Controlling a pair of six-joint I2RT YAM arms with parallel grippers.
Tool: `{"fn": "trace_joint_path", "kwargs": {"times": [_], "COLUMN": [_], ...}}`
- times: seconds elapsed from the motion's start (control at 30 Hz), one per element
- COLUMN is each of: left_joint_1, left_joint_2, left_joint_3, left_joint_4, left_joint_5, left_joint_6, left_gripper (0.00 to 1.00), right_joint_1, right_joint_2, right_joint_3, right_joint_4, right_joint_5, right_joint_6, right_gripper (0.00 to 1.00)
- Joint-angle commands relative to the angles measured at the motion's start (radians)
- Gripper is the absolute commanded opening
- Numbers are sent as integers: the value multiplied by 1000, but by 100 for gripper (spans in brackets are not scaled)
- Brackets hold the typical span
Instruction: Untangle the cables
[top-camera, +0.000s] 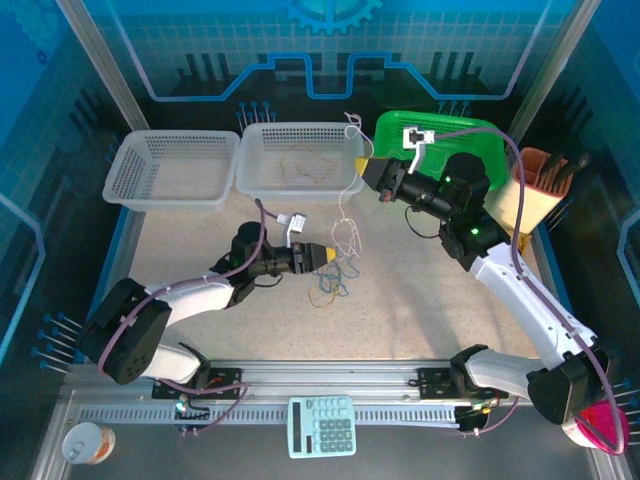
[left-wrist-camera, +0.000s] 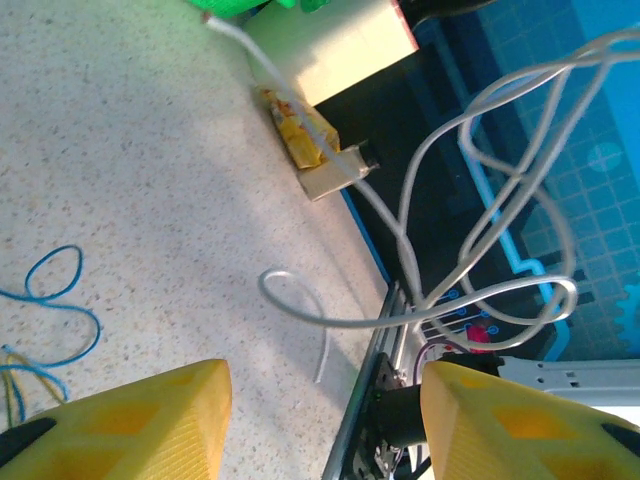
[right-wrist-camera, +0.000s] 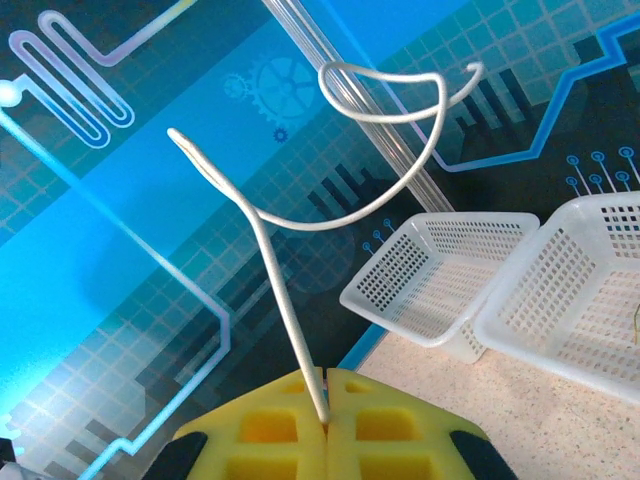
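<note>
Right gripper (right-wrist-camera: 326, 425) clenched on the white cable (right-wrist-camera: 284, 300); the strand rises from the shut pads and loops in the air. In the top view it hangs from that gripper toward 6 o'clock, its lower loops above the table (top-camera: 420, 290). Left gripper (top-camera: 334, 257) released, jaws apart, nothing between them. Blue and tan cables (top-camera: 329, 287) lie tangled on the table at its 6 o'clock.

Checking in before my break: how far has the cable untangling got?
Partly done: one tan cable lies in the middle basket. In hand: the right hand pinches the white cable, lifted; the left hand is open near its lower loops. Left: blue and yellowish cables sit tangled on the table.
</note>
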Motion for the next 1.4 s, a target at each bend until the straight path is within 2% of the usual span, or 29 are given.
{"fn": "trace_joint_path", "kwargs": {"times": [0.0, 0.27, 0.37, 0.43, 0.47, 0.57, 0.6, 0.83, 1.17, 1.37], "left_joint_1": [-5, -6, -7, -6, -6, -7, -6, -3, 12, 17], "left_joint_2": [-24, 24, 48, 65, 71, 94, 100, 102, 62, 14], "left_joint_3": [-13, 22, 35, 43, 44, 46, 43, -57, -270, -289], "left_joint_4": [53, 83, 129, 171, 190, 239, 245, 265, 241, 135], "left_joint_5": [-5, 6, 16, 18, 18, 21, 22, -33, -166, -202], "left_joint_6": [-9, -23, -40, -58, -67, -91, -94, -101, -140, -111], "left_gripper": [54, 58, 56, 46, 37, 3, 0, 0, 0, 0], "right_joint_1": [-13, -12, -11, -13, -12, -20, -28, -129, -352, -473], "right_joint_2": [-15, -18, -22, -25, -24, -26, -25, -31, -72, -104], "right_joint_3": [-9, -12, -13, -16, -16, -16, -15, 3, 62, 73], "right_joint_4": [41, 57, 57, 53, 47, 37, 33, 21, -23, -13], "right_joint_5": [-7, -18, -18, -11, -7, 7, 13, 25, 42, 43], "right_joint_6": [10, 28, 30, 26, 22, 13, 12, 22, 29, 79], "right_gripper": [0, 0, 0, 0, 0, 0, 0, 0, 0, 0]}}
